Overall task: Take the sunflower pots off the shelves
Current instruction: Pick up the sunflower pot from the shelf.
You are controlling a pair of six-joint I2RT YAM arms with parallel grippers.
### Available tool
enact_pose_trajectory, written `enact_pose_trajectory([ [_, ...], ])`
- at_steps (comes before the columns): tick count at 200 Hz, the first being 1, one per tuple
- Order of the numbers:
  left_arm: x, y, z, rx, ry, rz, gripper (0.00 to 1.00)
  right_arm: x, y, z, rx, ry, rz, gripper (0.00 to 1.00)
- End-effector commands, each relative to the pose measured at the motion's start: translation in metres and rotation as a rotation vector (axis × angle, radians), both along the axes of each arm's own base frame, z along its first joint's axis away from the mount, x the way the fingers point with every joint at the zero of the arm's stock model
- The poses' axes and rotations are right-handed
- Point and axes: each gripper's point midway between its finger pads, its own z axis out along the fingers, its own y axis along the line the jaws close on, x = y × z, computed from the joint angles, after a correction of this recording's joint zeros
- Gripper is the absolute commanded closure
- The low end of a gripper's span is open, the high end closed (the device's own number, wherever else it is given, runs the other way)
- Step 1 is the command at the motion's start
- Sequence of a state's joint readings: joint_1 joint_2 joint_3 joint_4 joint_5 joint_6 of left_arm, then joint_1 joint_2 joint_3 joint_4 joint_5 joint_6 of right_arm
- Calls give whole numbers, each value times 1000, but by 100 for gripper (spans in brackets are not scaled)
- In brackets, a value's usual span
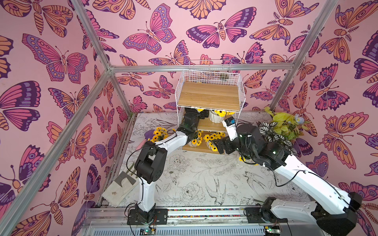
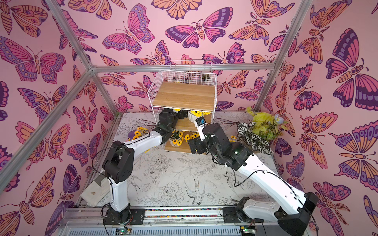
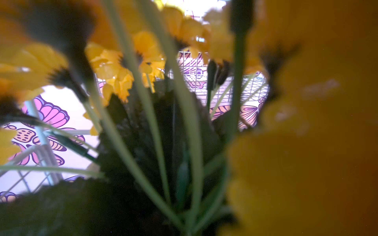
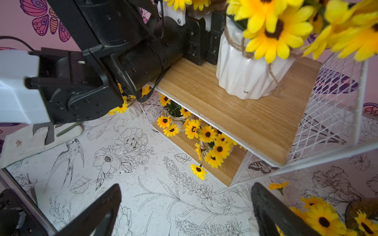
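Up close in the right wrist view, the right gripper [image 4: 184,206] holds its two black fingers [image 4: 92,212] spread wide above the printed table [image 4: 143,183], with nothing between them. One table pot [image 4: 319,218] stands just beside a finger, cut off by the frame edge.

The left gripper [image 4: 206,40] reaches onto the middle board of the shelves [image 1: 210,95], just beside a white ribbed pot [image 4: 245,75]. Whether its fingers are apart or clamped cannot be told. The left wrist view shows mostly blurred yellow petals and green stems.

Six sunflower pots can be counted. Two are on the middle board, where the hidden pot [image 1: 199,110] shows only a few flowers behind the left gripper. Two bottom pots [image 1: 195,140] sit side by side on the lowest board. Two are on the table, with the outer pot [image 1: 158,133] left of the shelves.

One striped plant [image 1: 272,132] stands to the right of the shelves, behind the right arm.
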State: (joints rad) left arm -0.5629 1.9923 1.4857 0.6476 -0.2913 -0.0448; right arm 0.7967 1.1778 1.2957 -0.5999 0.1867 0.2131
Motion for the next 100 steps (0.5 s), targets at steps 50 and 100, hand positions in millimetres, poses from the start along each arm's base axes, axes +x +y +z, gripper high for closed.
enact_pose_trajectory([
  [50,-22,12,-12,10,29,-25,30,0,-2,5,15,-14,-23,1],
  [100,-45,21,-3,-37,64,-53,31,8,4,10,11,-24,-23,1],
])
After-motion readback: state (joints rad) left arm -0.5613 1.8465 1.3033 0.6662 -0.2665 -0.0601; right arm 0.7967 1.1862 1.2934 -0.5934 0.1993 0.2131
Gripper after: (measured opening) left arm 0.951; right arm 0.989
